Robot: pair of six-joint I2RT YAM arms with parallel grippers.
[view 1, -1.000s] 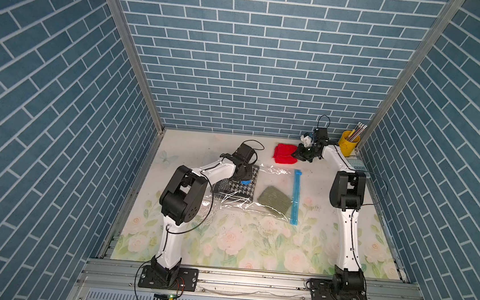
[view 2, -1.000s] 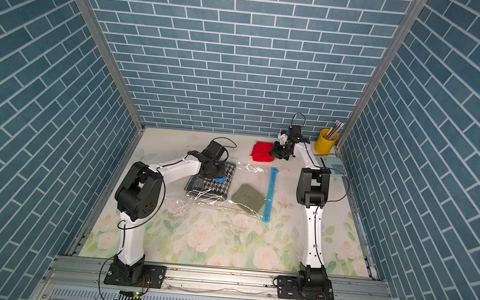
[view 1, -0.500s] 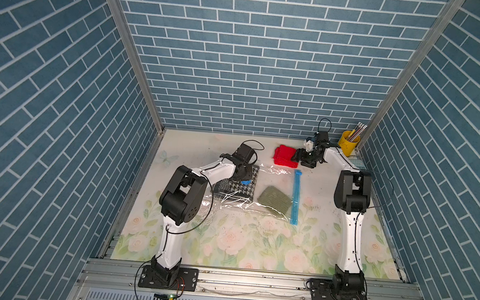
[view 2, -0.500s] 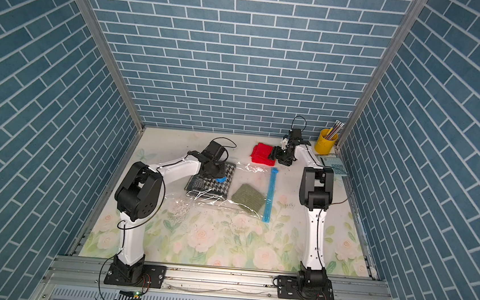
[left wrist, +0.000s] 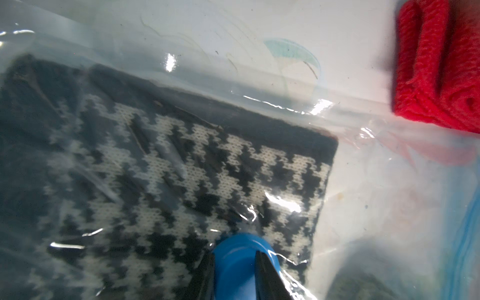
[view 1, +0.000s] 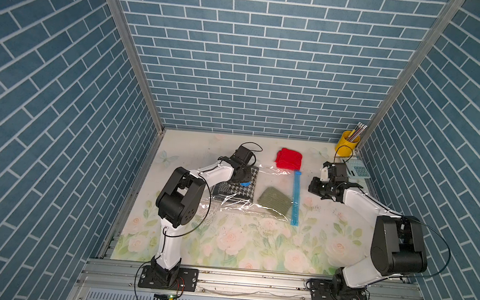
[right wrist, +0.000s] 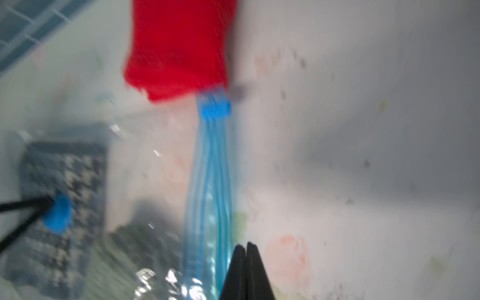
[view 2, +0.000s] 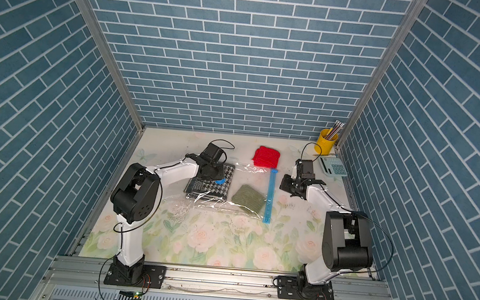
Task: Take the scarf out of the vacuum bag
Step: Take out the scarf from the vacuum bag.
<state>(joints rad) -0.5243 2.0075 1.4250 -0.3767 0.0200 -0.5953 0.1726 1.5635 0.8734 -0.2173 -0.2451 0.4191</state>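
CONTENTS: vacuum bag (view 1: 274, 180) flat on tabletop (view 1: 224, 244), holding houndstooth scarf (view 1: 236, 190) and olive cloth (view 1: 275, 201) | red scarf (view 1: 289, 159) outside, at far end of zip strip (view 1: 296, 197) | left claw (left wrist: 235, 257) clamped on valve cap (left wrist: 241, 272), arm stretched low | right claw (right wrist: 246, 249) pressed together, empty, beside zip strip

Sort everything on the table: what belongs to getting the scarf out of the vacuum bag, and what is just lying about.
Job: bag; its zip strip; valve cap, gripped by the left tool; houndstooth scarf and green scarf, both inside; red scarf, outside the bag.
Lying about: cup of pencils; calculator.
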